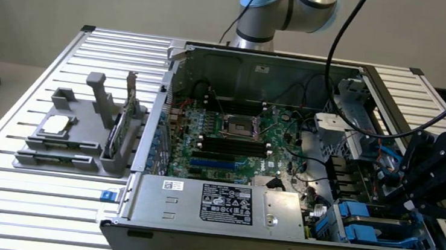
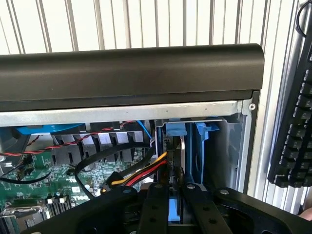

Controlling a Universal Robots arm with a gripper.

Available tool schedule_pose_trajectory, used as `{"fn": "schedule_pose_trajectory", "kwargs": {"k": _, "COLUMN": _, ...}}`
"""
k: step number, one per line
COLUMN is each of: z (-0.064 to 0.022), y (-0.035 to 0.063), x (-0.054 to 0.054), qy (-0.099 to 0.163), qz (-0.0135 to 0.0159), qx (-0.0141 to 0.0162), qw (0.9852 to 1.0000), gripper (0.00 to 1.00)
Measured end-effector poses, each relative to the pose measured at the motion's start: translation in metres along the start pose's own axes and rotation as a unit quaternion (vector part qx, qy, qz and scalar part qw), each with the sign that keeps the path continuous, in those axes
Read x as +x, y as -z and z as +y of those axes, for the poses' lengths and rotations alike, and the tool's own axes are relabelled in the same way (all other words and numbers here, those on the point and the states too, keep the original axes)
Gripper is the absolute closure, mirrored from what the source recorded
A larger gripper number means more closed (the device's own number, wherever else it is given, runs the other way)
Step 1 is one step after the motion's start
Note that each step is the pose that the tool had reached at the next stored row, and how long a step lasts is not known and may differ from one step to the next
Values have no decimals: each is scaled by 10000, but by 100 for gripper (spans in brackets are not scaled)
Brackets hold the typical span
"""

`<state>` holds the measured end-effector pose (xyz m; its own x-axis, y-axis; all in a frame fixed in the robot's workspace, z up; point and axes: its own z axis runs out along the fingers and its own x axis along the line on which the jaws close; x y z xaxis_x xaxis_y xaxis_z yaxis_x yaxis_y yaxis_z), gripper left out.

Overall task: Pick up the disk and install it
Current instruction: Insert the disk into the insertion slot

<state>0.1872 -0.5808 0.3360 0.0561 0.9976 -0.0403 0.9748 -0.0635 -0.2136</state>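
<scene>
1. Edge-on, the flat silver-grey metal disk in its blue plastic carrier (image 2: 176,165) stands upright in the wrist view, a thin grey metal edge beside blue plastic, with a blue tab at its far end against the case wall.
2. Pinching it are the black gripper (image 2: 176,202) fingers (image 2: 155,207), pressed close together on either side of the carrier's near edge.
3. It sits inside the drive bay at the corner of the open grey metal computer case (image 1: 197,235), next to another blue plastic carrier (image 2: 202,153) already slotted in the same bay.
4. From the exterior view, the gripper (image 1: 422,203) is lowered over that bay at the exterior view's right, where blue drive carriers (image 1: 360,219) lie near the case's front corner.
5. Inside the case lie a green motherboard (image 1: 230,144) with an empty silver processor socket (image 1: 236,125), black memory slots, loose black cables, and a large grey metal box with a black-and-white sticker (image 1: 224,205) along the near wall.
6. Red, yellow and black wires (image 2: 141,173) run just beside the disk in the wrist view.
7. Outside the case, on the slatted aluminium table (image 1: 38,206), a grey plastic fixture tray (image 1: 70,160) holds a small square silver chip (image 1: 56,124) and an upright green circuit card (image 1: 131,114).
8. A black keyboard (image 2: 295,126) lies on the table beyond the case wall.
</scene>
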Motion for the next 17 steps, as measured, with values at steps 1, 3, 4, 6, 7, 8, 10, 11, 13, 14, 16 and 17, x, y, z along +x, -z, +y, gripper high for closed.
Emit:
{"fn": "schedule_pose_trajectory", "kwargs": {"k": 1, "z": -4, "y": 0, "x": 0, "qy": 1, "qz": 6, "qx": 0, "qw": 10000, "gripper": 84}}
{"fn": "schedule_pose_trajectory", "kwargs": {"k": 3, "z": -8, "y": -1, "x": 0, "qy": 4, "qz": 16, "qx": 1, "qw": 10000, "gripper": 84}}
{"fn": "schedule_pose_trajectory", "kwargs": {"k": 4, "z": -8, "y": -3, "x": 0, "qy": 4, "qz": 18, "qx": 1, "qw": 10000, "gripper": 84}}
{"fn": "schedule_pose_trajectory", "kwargs": {"k": 6, "z": -7, "y": -7, "x": 0, "qy": 5, "qz": 22, "qx": 1, "qw": 10000, "gripper": 84}}
{"fn": "schedule_pose_trajectory", "kwargs": {"k": 7, "z": -6, "y": -11, "x": 0, "qy": 6, "qz": 24, "qx": 1, "qw": 10000, "gripper": 84}}
{"fn": "schedule_pose_trajectory", "kwargs": {"k": 8, "z": -5, "y": -15, "x": 0, "qy": 8, "qz": 26, "qx": 1, "qw": 10000, "gripper": 84}}
{"fn": "schedule_pose_trajectory", "kwargs": {"k": 10, "z": -4, "y": -20, "x": 0, "qy": 12, "qz": 30, "qx": 1, "qw": 10000, "gripper": 84}}
{"fn": "schedule_pose_trajectory", "kwargs": {"k": 11, "z": -3, "y": -23, "x": 0, "qy": 14, "qz": 32, "qx": 1, "qw": 10000, "gripper": 84}}
{"fn": "schedule_pose_trajectory", "kwargs": {"k": 13, "z": -2, "y": -28, "x": 0, "qy": 18, "qz": 37, "qx": 1, "qw": 10000, "gripper": 84}}
{"fn": "schedule_pose_trajectory", "kwargs": {"k": 14, "z": -2, "y": -30, "x": 0, "qy": 20, "qz": 40, "qx": 1, "qw": 10000, "gripper": 84}}
{"fn": "schedule_pose_trajectory", "kwargs": {"k": 16, "z": 0, "y": -34, "x": 2, "qy": 26, "qz": 53, "qx": 0, "qw": 10000, "gripper": 84}}
{"fn": "schedule_pose_trajectory", "kwargs": {"k": 17, "z": 0, "y": -39, "x": 1, "qy": 29, "qz": 58, "qx": 2, "qw": 10000, "gripper": 84}}
